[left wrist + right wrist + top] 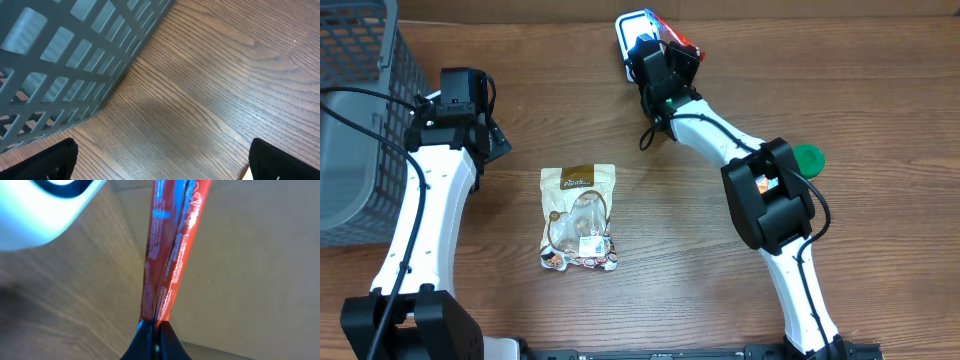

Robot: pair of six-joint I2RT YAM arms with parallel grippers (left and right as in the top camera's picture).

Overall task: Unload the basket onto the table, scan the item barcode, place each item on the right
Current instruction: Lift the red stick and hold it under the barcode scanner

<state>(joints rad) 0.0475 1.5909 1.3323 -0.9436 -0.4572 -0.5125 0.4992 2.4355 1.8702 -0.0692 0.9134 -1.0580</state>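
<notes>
A thin red packet (170, 245) stands edge-on in the right wrist view, pinched at its lower end by my right gripper (155, 327), which is shut on it. Overhead, that gripper (670, 58) holds the red packet (686, 42) at the far edge of the table, right beside a white scanner with blue trim (632, 32). The scanner's rounded white body (45, 210) fills the upper left of the right wrist view. No barcode shows on the packet. My left gripper (160, 162) is open over bare wood, with nothing between its fingers.
A grey mesh basket (360, 110) stands at the left edge, close to my left gripper (492, 140). A clear snack bag with a brown label (578, 217) lies mid-table. A green disc (808, 158) sits beside the right arm.
</notes>
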